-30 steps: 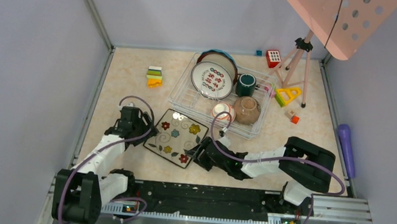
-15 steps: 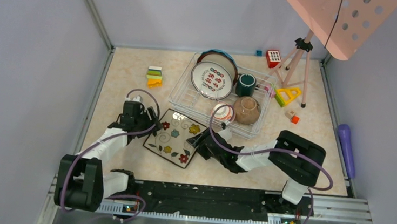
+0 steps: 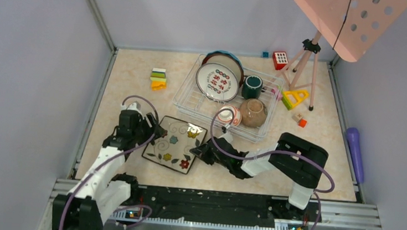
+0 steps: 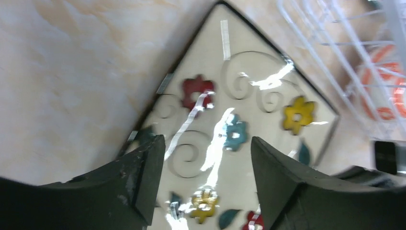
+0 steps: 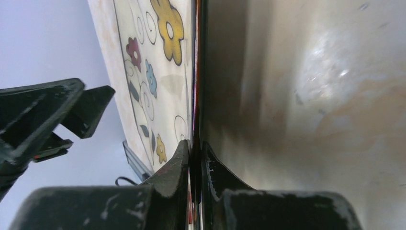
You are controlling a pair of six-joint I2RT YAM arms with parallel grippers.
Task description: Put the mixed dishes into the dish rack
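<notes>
Two claws meet the square floral plate (image 3: 173, 144) on the desk (image 3: 132, 83), just beside the dish rack (image 3: 183, 91): right claw (image 5: 195, 146) clamped on its right edge, left claw (image 4: 206, 148) spread apart over its left corner

White links and black joints are being shown on the left arm (image 3: 103, 159) and the right arm (image 3: 258, 165). A purple cable (image 3: 136, 97) is being run along each. Dark, scuffed, wedge-shaped fingers (image 4: 143, 170) are being seen.
</notes>
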